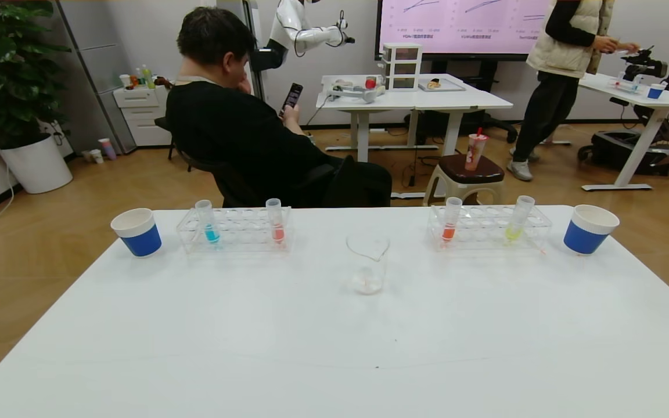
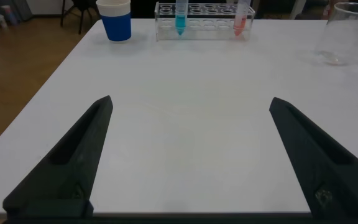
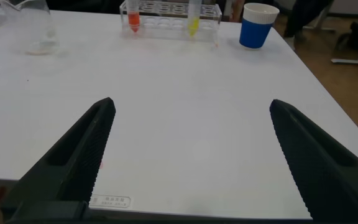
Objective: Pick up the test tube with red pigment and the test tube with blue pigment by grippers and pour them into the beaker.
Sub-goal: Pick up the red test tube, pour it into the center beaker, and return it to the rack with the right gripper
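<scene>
The test tube with blue pigment (image 1: 211, 225) (image 2: 181, 20) stands upright at the left end of the left clear rack (image 1: 234, 232). Upright at the left end of the right rack (image 1: 488, 229) is the test tube with red pigment (image 1: 449, 227) (image 3: 133, 18), orange-red. The empty glass beaker (image 1: 367, 264) (image 2: 348, 34) (image 3: 35, 28) sits between the racks, a little nearer me. My left gripper (image 2: 191, 101) and right gripper (image 3: 192, 102) are both open over bare table near its front edge, far from the tubes, with nothing between their fingers. Neither shows in the head view.
A pinker coral-red tube (image 1: 277, 223) (image 2: 240, 18) shares the left rack; a yellow-green tube (image 1: 516, 225) (image 3: 193, 20) shares the right one. Blue-and-white paper cups (image 1: 137, 232) (image 1: 589, 229) flank the racks. A seated person is behind the white table (image 1: 334, 348).
</scene>
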You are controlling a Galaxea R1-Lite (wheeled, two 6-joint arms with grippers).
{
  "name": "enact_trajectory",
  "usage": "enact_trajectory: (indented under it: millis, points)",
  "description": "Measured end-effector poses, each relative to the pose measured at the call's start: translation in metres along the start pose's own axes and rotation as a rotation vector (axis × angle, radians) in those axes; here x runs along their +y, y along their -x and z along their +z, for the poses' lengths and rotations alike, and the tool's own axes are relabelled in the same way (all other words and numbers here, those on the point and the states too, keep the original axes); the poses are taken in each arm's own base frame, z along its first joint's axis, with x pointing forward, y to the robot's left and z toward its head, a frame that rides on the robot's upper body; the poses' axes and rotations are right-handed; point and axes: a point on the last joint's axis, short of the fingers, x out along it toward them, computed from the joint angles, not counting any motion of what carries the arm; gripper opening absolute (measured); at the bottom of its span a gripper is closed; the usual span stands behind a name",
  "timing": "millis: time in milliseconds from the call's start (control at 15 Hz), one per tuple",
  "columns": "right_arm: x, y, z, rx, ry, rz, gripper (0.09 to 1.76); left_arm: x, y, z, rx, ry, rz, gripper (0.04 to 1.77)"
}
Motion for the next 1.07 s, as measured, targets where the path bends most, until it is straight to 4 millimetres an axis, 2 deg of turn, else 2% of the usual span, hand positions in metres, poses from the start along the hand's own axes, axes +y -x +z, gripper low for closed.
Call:
enact_trajectory:
  millis: [800,867,1067]
  points:
    - [0.000,0.000,0.001,-0.007,0.002,-0.010,1.74,0.000,0.000,0.000,0.000,0.000,0.000,1.76]
    - [0.000,0.001,0.004,-0.014,0.003,-0.014,1.74,0.000,0.000,0.000,0.000,0.000,0.000,1.76]
    - [0.000,0.006,0.030,-0.067,0.008,-0.018,1.74,0.000,0.000,0.000,0.000,0.000,0.000,1.76]
